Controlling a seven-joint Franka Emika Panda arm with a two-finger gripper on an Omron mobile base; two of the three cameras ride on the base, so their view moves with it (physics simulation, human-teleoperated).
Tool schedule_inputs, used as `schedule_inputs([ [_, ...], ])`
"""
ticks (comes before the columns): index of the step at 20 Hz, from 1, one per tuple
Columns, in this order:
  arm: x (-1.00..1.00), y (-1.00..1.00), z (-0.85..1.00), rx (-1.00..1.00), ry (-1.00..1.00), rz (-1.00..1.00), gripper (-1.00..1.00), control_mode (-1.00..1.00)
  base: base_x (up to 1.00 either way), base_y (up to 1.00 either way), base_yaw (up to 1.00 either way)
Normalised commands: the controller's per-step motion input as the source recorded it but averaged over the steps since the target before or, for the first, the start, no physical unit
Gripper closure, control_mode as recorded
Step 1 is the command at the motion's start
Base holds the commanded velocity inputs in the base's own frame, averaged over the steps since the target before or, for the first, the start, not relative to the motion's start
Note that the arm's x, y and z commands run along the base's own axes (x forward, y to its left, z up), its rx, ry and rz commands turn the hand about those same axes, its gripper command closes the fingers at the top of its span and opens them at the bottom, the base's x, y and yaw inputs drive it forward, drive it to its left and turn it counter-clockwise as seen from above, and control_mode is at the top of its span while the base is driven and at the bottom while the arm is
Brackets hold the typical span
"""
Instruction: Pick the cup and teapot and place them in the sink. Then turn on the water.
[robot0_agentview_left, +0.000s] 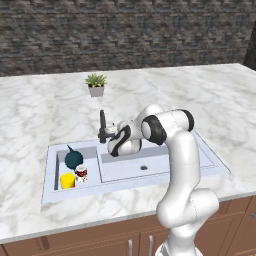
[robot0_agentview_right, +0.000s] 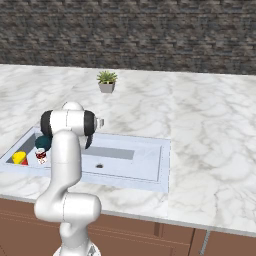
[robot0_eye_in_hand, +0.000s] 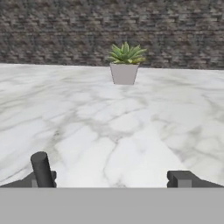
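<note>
My gripper (robot0_eye_in_hand: 112, 179) has its two dark finger tips set wide apart with nothing between them. In the hand view it looks level across the white marble desk (robot0_eye_in_hand: 87, 127) toward a small spiky green plant in a pale grey pot (robot0_eye_in_hand: 124, 65), which stands in front of the dark stone wall (robot0_eye_in_hand: 52, 30).

In the left base view my gripper (robot0_agentview_left: 111, 131) sits just beside the slim black curved faucet (robot0_agentview_left: 103, 127), at the back edge of the pale grey-white rectangular sink (robot0_agentview_left: 210, 162). I cannot tell whether a finger touches the faucet. No stream falls from the spout.

The small yellow cylindrical cup (robot0_agentview_left: 67, 180) stands upright in the small side basin of the sink, at its front. The small round dark teal teapot (robot0_agentview_left: 73, 159), with its thin dark handle on top, sits in the same side basin behind the cup. A small red-and-white can (robot0_agentview_left: 81, 173) stands between and just beside them, near the basin's divider. The larger main basin, with its drain hole (robot0_agentview_left: 144, 167), lies under my forearm.

From the right base view the cup (robot0_agentview_right: 19, 158), the can (robot0_agentview_right: 41, 156) and part of the teapot (robot0_agentview_right: 41, 143) show at the sink's far left end, partly behind my white arm. The plant (robot0_agentview_right: 107, 80) stands well behind the sink on the desk.
</note>
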Motion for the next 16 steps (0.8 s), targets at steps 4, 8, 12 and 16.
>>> schedule_inputs([
  [4,0.0,-0.33,0.01,0.02,0.0,0.0,-1.0,-1.0,0.0,0.0,0.0],
  [8,0.0,-0.55,0.0,0.02,0.0,0.0,-1.0,-1.0,0.0,0.0,0.0],
  [12,0.0,-0.7,0.0,0.0,0.0,0.0,-1.0,-1.0,0.0,0.0,0.0],
  [16,0.0,-0.81,0.0,0.01,0.0,0.0,-1.0,-1.0,0.0,0.0,0.0],
])
